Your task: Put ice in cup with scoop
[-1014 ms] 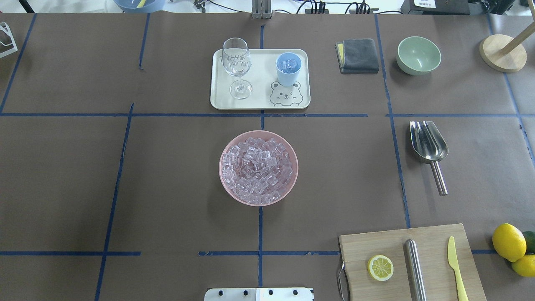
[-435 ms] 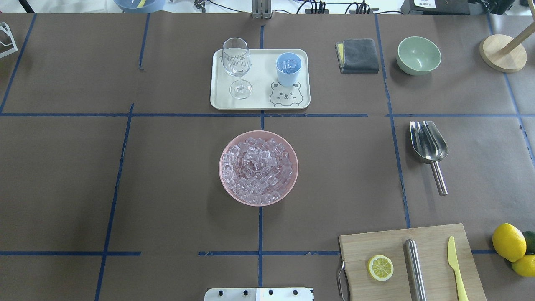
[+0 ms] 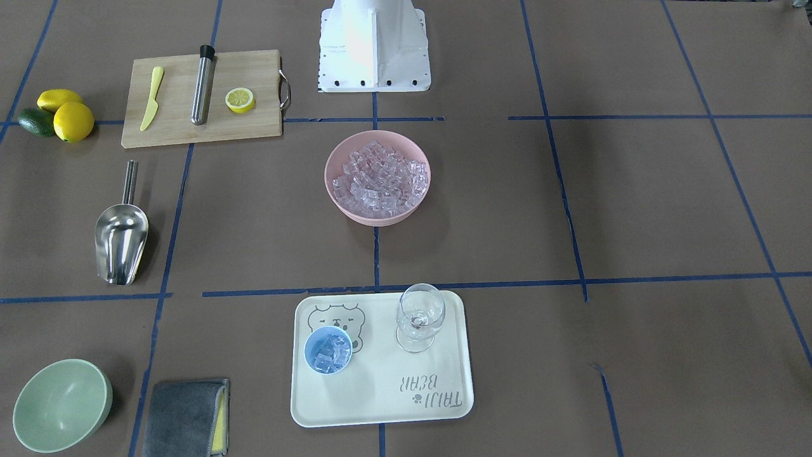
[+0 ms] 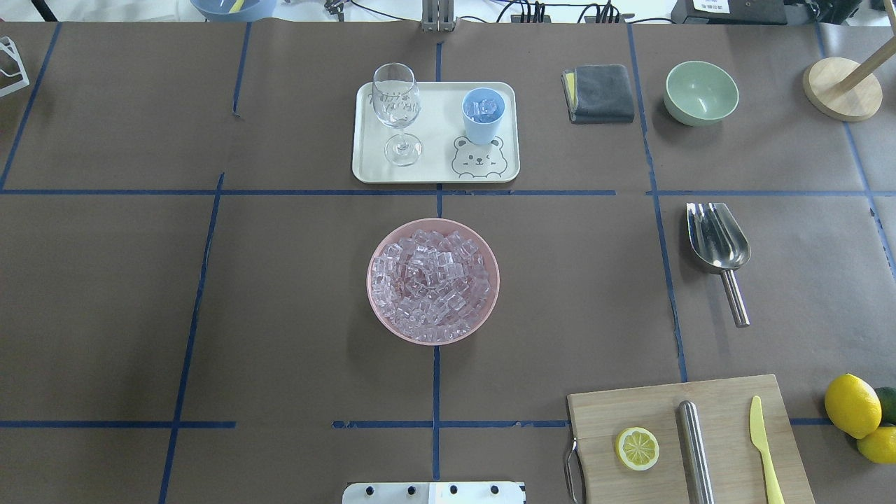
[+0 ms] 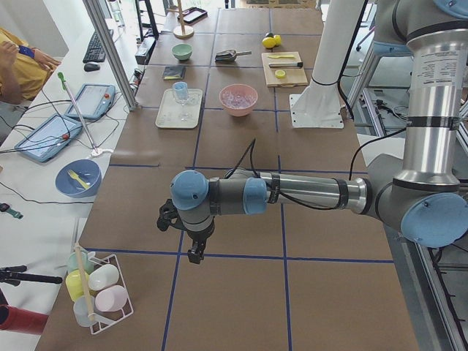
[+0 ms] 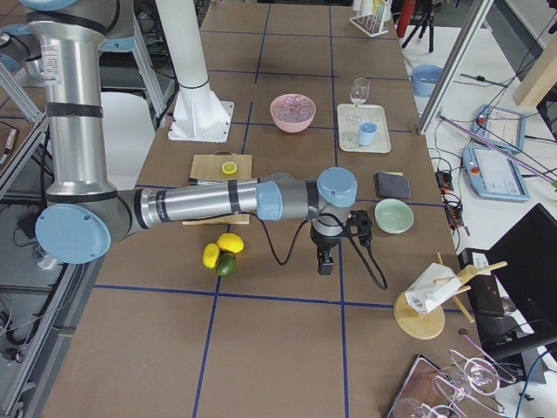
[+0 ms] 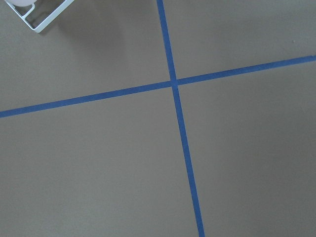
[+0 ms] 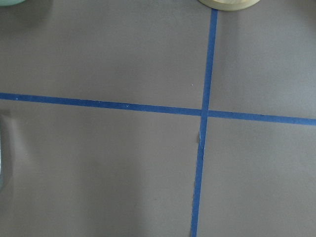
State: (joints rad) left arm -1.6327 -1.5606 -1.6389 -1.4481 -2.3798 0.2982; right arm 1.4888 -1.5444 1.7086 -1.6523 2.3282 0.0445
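This was a robotics laboratory. The table (image 4: 280, 315) was covered edge to edge in brown paper, marked off into a grid with blue tape (image 4: 435, 385). At the middle of its near edge stood a white pedestal (image 3: 374, 44) on a bolted base plate. Two grey-and-blue industrial arms, the left arm (image 5: 307, 194) and the right arm (image 6: 200, 202), reached out over the table's two ends. Cables (image 4: 532, 12) and plugs lay along the far edge. Beyond that edge ran a white bench (image 5: 33, 227) carrying tablets (image 5: 91, 101), a keyboard (image 5: 96, 45) and a mouse (image 5: 90, 66), with a person (image 5: 18, 62) sitting at it. An aluminium post (image 5: 110, 51) rose at that edge.
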